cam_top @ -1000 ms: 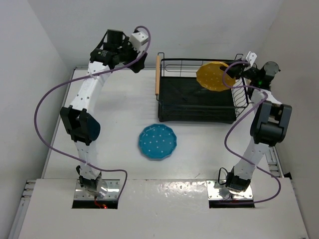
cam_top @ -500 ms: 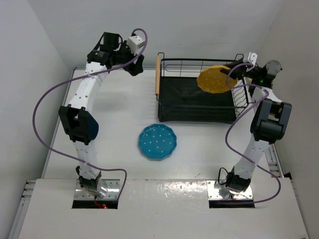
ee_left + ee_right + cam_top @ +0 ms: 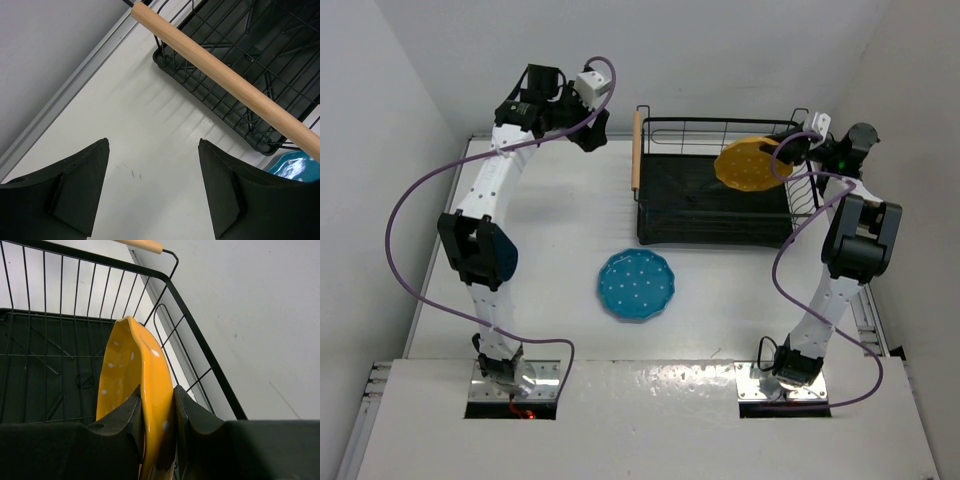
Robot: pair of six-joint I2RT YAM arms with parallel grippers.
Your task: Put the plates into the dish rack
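The right pincer (image 3: pixel 157 415) is clamped on the rim of the yellow plate (image 3: pixel 132 365), holding it up on edge over the right end of the dish rack (image 3: pixel 710 122), which stands toward the far right corner of the bench (image 3: pixel 550 220). From the wrist the plate runs straight away from the fingers, edge-on, above the dark tray floor and close to the rack's right wall, so I'd say the way in is simply down. The teal plate (image 3: pixel 636 285) lies flat on the bench, just off the rack's near left corner. The left pincer (image 3: pixel 152 165) hangs wide open and empty by the rack's wooden handle (image 3: pixel 225 80), at the far edge, and looks the nearer one to that plate.
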